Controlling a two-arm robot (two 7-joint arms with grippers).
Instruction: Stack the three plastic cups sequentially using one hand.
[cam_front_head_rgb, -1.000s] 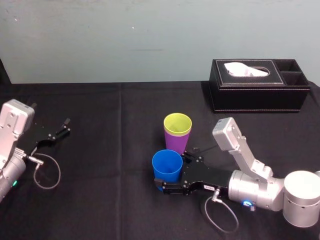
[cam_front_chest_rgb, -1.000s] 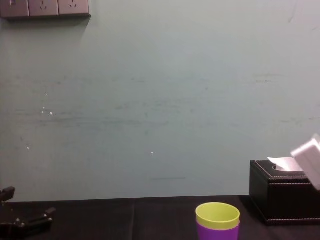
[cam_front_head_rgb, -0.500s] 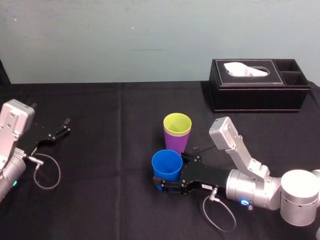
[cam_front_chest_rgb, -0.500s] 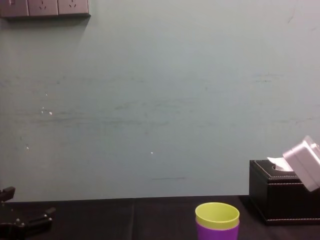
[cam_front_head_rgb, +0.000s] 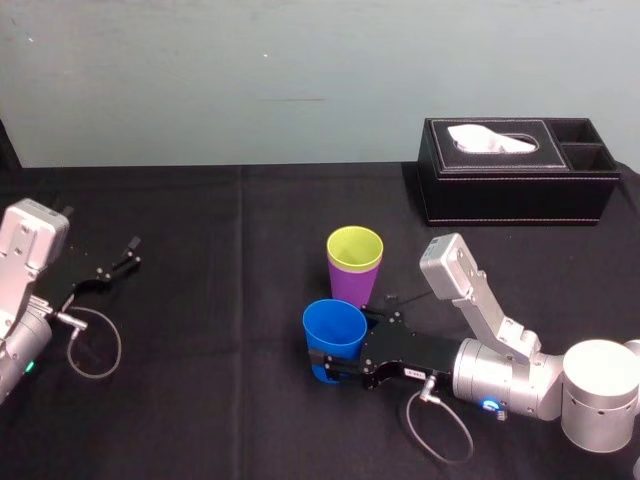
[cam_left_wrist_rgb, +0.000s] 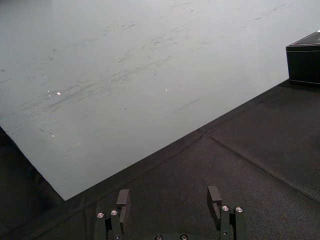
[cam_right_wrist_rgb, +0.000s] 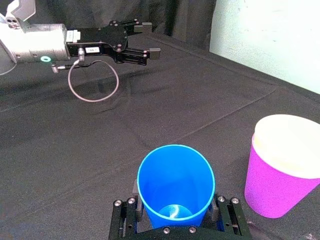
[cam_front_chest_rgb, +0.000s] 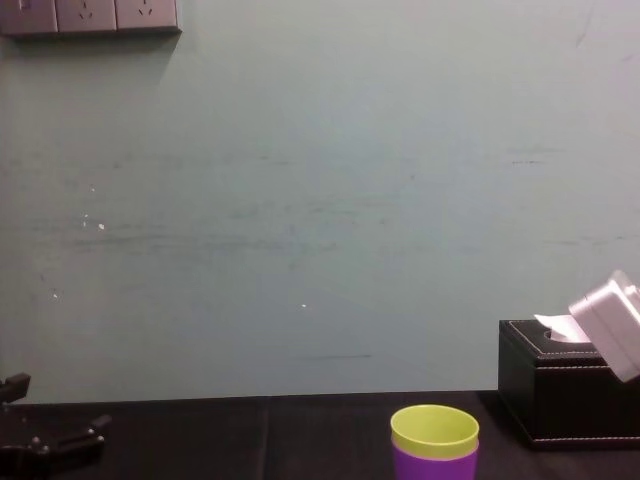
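Lower centre of the head view: the black slim-fingered right gripper (cam_front_head_rgb: 338, 352) pinches the small blue tapered plastic cup (cam_front_head_rgb: 333, 330) by its sides, mouth up, apparently for nesting into the yellow-green plastic cup (cam_front_head_rgb: 355, 247) seated inside the purple plastic cup (cam_front_head_rgb: 350, 287) just above it, while the left gripper (cam_front_head_rgb: 115, 265) lies parked with fingers spread at far left.

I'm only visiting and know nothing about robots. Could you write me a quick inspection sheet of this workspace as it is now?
Surface: table under a black cloth.
Job's things: blue plastic cup held near the middle; yellow-green plastic cup nested in the purple plastic cup just behind it.
Clutter: black tissue box at the far right, white tissue poking out.
Grippers: right gripper, fingers closed on the blue plastic cup; left gripper open, parked at the left.
Cables: grey cable loop by the left arm; second cable loop by the right arm.
Surroundings: pale green wall with wall sockets.
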